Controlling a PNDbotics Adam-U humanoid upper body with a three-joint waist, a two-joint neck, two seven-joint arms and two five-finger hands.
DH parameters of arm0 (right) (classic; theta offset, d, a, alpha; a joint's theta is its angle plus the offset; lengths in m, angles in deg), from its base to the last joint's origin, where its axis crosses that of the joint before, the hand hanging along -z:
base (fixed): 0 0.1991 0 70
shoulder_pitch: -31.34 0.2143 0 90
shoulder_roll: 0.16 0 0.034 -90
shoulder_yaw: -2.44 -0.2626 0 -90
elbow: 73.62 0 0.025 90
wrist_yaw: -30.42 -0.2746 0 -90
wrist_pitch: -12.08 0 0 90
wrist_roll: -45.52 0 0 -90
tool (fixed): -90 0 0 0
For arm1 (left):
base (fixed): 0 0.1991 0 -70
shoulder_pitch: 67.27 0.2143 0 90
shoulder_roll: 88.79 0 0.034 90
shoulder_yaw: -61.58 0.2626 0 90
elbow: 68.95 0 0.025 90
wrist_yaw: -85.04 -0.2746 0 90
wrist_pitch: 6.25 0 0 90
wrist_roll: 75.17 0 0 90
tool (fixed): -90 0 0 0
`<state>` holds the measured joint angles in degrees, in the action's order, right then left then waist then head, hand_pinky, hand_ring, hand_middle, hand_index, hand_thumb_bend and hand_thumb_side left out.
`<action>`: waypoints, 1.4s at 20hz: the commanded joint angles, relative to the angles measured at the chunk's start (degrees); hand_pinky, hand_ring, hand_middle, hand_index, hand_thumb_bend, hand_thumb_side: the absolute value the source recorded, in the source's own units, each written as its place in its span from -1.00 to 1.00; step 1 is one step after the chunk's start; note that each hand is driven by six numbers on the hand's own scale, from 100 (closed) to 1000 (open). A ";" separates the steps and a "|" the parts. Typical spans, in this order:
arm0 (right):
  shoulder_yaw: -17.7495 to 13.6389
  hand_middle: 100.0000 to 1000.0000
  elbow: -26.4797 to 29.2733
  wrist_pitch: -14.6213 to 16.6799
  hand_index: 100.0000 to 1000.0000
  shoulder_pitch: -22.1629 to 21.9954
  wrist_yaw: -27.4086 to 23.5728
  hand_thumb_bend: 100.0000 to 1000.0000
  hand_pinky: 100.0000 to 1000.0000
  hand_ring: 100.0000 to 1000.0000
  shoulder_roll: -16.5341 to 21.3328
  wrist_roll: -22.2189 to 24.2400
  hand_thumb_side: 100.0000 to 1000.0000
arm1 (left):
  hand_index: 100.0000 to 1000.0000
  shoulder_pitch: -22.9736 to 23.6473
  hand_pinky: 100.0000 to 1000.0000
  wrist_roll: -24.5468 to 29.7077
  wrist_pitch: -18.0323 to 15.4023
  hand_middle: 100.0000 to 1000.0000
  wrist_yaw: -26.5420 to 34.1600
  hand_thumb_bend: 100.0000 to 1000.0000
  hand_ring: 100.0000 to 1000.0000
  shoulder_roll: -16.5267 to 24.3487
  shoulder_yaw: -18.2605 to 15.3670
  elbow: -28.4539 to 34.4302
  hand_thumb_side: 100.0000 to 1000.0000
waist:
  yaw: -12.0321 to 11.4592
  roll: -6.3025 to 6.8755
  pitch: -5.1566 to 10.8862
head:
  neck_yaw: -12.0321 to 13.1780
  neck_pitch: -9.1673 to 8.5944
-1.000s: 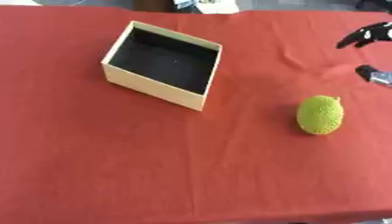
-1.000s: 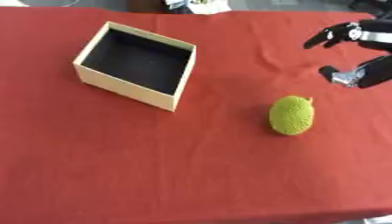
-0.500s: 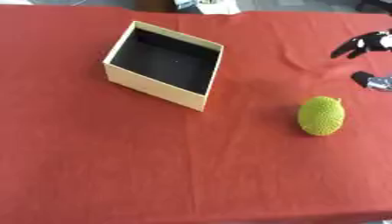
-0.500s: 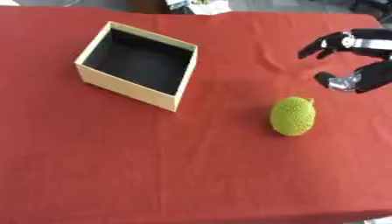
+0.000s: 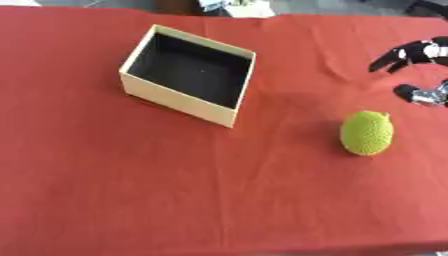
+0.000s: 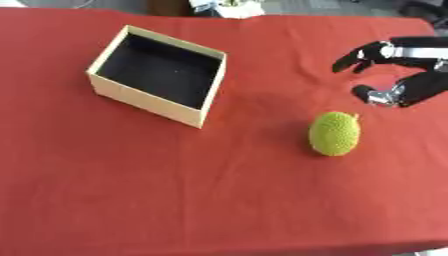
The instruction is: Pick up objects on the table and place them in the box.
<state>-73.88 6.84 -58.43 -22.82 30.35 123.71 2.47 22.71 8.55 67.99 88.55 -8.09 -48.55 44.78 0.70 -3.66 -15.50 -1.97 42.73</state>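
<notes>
One hand in view, your right hand (image 6: 404, 75), at the right edge beyond the green bumpy fruit (image 6: 334, 133). Against a second ago you've brought it further in toward the fruit; it shows more fully in the right eye view. Fingers and thumb spread apart, curved, holding nothing, with a gap between them. It sits just past the fruit on the far-right side, not touching it. Left hand doesn't show.

Fruit has stayed put: lying on the red cloth (image 5: 175, 190), to the right of the box (image 5: 189, 75) and a bit nearer you, well apart from it. Box unmoved too: cream walls, dark inside, open top, turned at an angle, nothing visible in it.

Cloth covers the whole table, with a few creases between the box and your hand. Beyond the far edge of the cloth, behind the box, a strip of grey floor and some pale clutter (image 5: 229, 6), can't tell what it is.
</notes>
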 commanded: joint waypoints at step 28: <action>6.17 0.70 -3.03 5.25 0.81 4.37 1.06 -1.00 0.80 0.90 2.28 5.01 -0.36 | 0.26 -0.29 0.03 0.71 -0.06 0.74 -0.25 -0.85 0.72 1.60 0.27 0.86 0.41 | 0.24 -0.21 0.20 | -0.56 -0.46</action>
<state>-66.70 3.76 -58.34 -18.93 31.20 124.20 2.39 22.71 9.07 68.06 88.54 -7.58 -48.37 44.78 0.80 -4.00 -16.19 -2.31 42.70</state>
